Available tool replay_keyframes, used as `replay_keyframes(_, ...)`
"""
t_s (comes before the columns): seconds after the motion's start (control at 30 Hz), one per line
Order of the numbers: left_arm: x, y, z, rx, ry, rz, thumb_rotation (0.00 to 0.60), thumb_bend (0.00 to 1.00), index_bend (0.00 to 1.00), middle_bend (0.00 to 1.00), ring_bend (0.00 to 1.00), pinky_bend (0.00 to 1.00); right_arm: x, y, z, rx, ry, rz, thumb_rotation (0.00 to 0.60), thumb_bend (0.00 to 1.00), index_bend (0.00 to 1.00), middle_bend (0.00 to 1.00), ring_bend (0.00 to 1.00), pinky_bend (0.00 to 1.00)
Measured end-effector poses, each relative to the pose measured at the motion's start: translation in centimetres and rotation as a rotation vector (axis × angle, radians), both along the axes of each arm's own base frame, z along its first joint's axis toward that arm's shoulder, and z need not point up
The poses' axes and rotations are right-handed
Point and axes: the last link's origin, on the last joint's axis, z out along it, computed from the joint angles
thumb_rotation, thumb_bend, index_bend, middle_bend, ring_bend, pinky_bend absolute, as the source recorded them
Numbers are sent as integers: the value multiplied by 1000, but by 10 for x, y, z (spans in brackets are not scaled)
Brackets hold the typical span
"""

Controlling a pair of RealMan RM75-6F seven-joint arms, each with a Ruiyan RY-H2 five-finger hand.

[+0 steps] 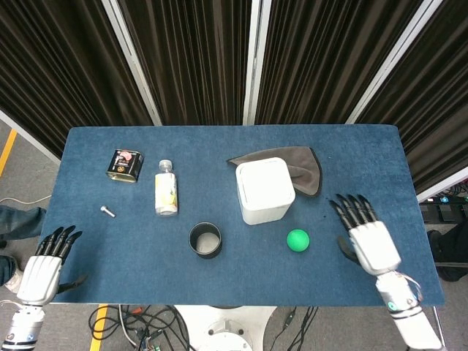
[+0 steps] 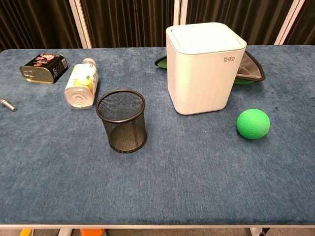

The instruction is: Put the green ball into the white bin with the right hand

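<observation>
1. In the head view we see our right hand (image 1: 371,241) over the blue table (image 1: 88,168), fingers spread wide and straight, holding nothing.
2. The green ball (image 1: 297,240) lies on the cloth to the left of that hand, near it but apart, level with the palm.
3. The white bin (image 1: 264,190) stands beyond the ball, further left and ahead of the hand, its lid on; a grey cloth (image 1: 303,166) lies behind it.
4. Our left hand (image 1: 42,265) hovers at the near left edge, fingers apart and empty, well apart from the ball.
5. In the chest view neither hand shows. The green ball (image 2: 253,123) rests just beside the white bin (image 2: 204,69), to its front right, not touching. A black mesh cup (image 2: 121,120) stands left of the bin.
</observation>
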Motion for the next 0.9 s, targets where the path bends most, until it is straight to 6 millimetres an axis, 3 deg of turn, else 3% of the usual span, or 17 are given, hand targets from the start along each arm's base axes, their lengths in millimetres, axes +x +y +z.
replay_keyframes(0.17,-3,-2,2,5,-7,9,600,61,140,64,33,147,53,-34,-15,69,59,80,580,381,0,115,0,0)
replay_keyframes(0.37,-7,-4,2,2,-17,21,600,61,140,64,33,146,96,-48,-39,136,92,121,580,389,0,196,0,0)
replay_keyframes(0.57,-9,-4,5,6,-19,20,600,61,140,64,33,147,111,-50,-58,171,100,119,581,395,0,204,0,0)
replay_keyframes(0.9,-11,-4,3,-2,-22,27,600,61,140,64,33,147,110,-52,-66,183,96,91,580,400,0,242,0,0)
